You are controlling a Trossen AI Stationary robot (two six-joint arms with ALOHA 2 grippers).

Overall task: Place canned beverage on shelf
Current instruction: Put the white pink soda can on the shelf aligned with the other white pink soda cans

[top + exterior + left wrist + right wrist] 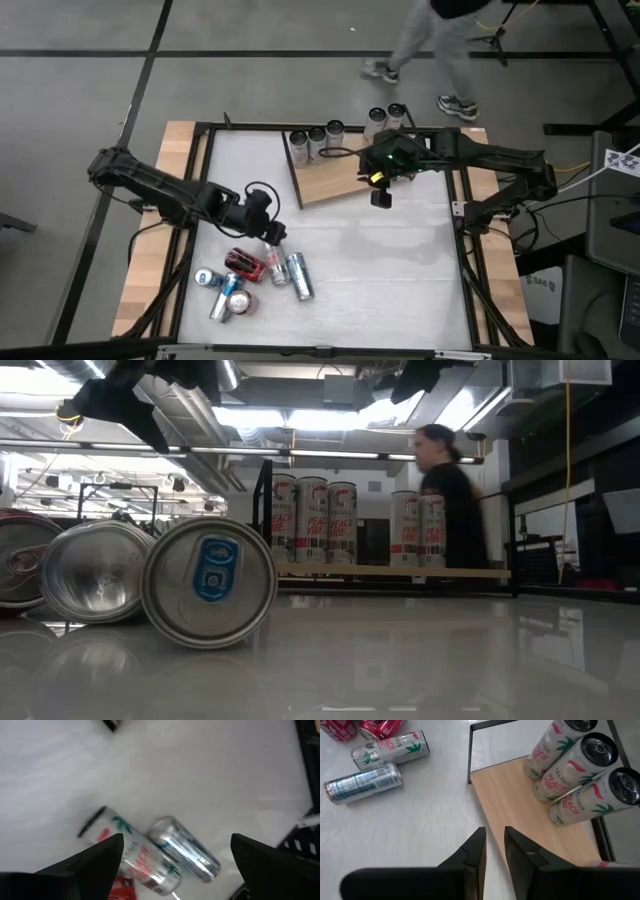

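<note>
Left claw [172, 852] wide (empty) over cans [150, 857]

A person [430, 40] walks past the far side of the white table [400, 270].

White table [400, 270] with wooden shelf [335, 180] and loose cans [255, 278]

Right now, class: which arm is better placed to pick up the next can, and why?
Left. The left gripper hangs open directly over the lying cans; the right gripper sits nearly shut beside the shelf.
</note>
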